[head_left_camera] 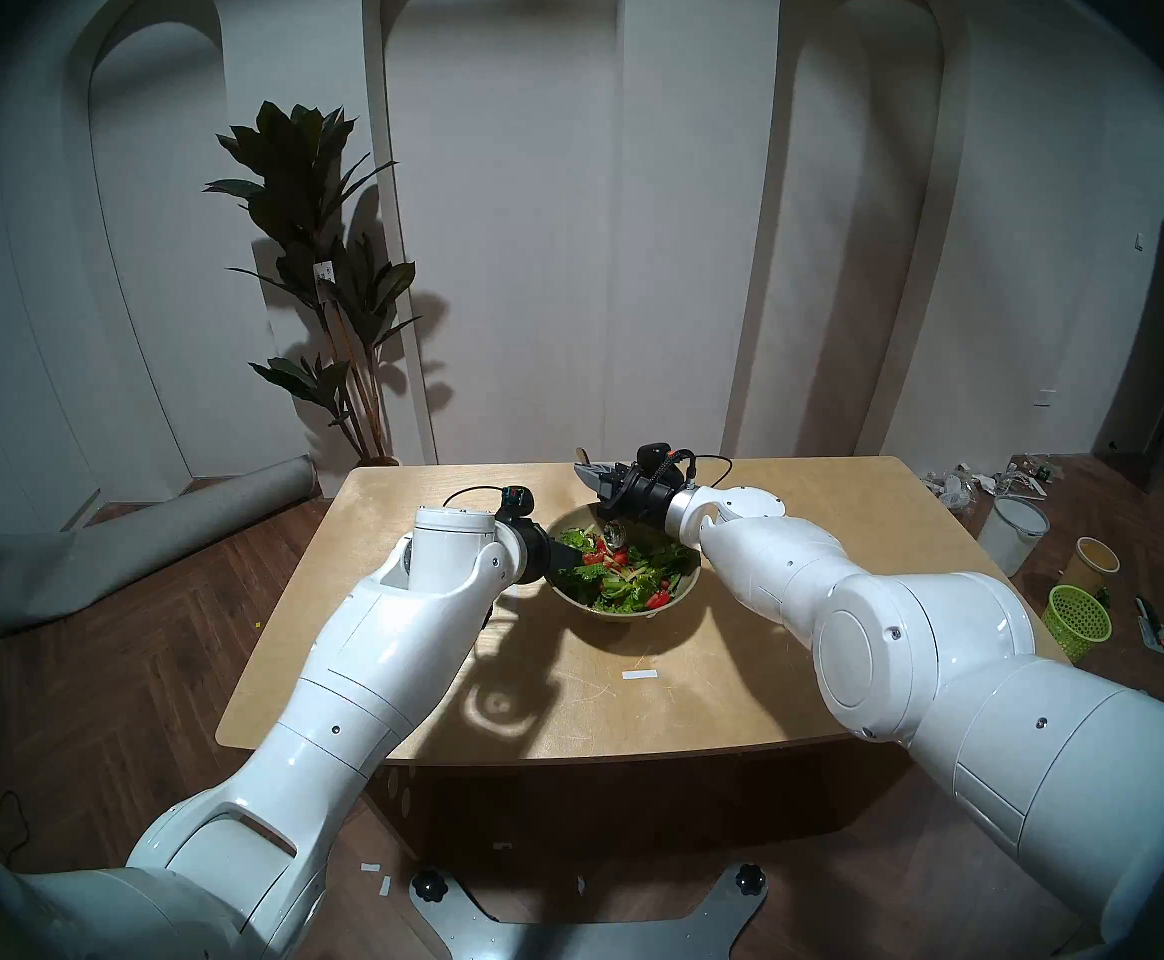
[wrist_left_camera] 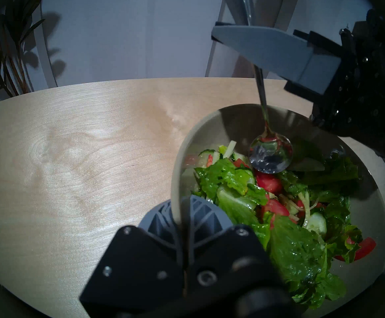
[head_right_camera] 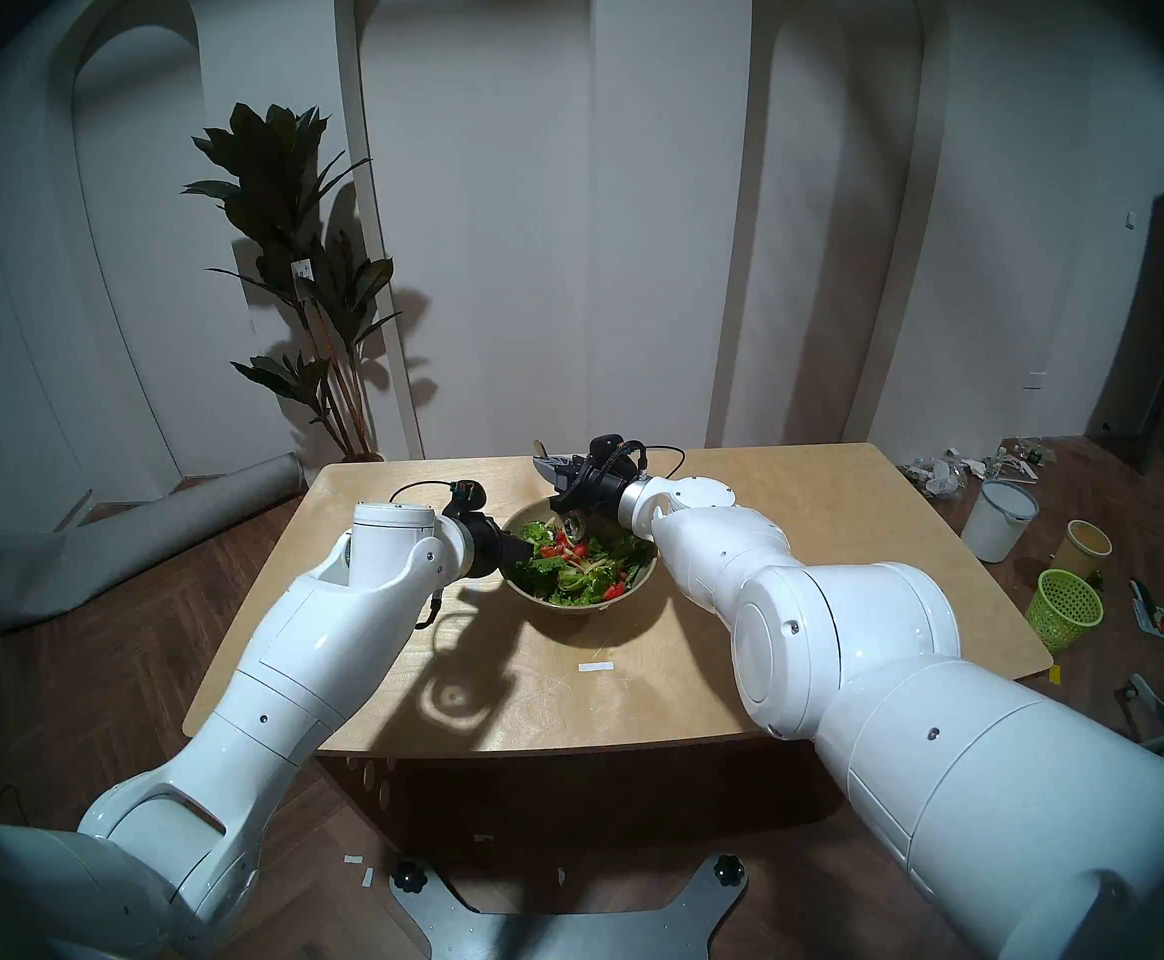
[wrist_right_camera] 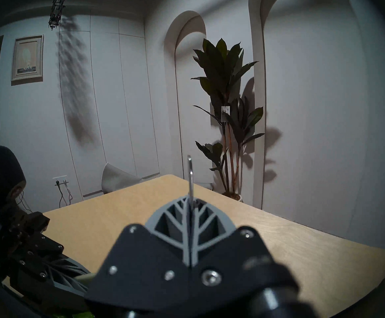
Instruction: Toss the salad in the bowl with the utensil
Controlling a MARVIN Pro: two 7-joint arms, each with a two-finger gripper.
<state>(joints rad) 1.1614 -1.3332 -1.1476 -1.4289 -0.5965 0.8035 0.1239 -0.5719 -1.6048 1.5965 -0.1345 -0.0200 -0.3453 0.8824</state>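
White walls with tall arched niches are seen behind a pale wooden table (head_left_camera: 807, 515), and a dark-leaved potted plant (head_left_camera: 329, 273) stands at its far left corner. Near the middle of the table an olive-beige bowl (head_left_camera: 676, 595) is set, and within it the salad (head_left_camera: 624, 571) is heaped: lettuce leaves, red tomato pieces and pale cucumber slices.

The bowl's left rim is gripped by the left gripper (wrist_left_camera: 180, 209); in the left wrist view its grey ribbed fingers (wrist_left_camera: 204, 215) are seen pressed together on either side of the thin wall, one inside and one outside.

The spoon (wrist_left_camera: 270, 153) is held by the right gripper (wrist_right_camera: 189, 205) over the far side of the bowl. Its jaws are closed on the thin handle, whose upper end projects above them (seen edge-on in the right wrist view). The handle hangs downward, and the shiny oval head is placed just above the salad at the far inner wall; whether the leaves are touched by it cannot be told.

On the floor to the right, a lime-green mesh basket (head_left_camera: 1078, 619) and a white bucket (head_left_camera: 1019, 532) are seen.
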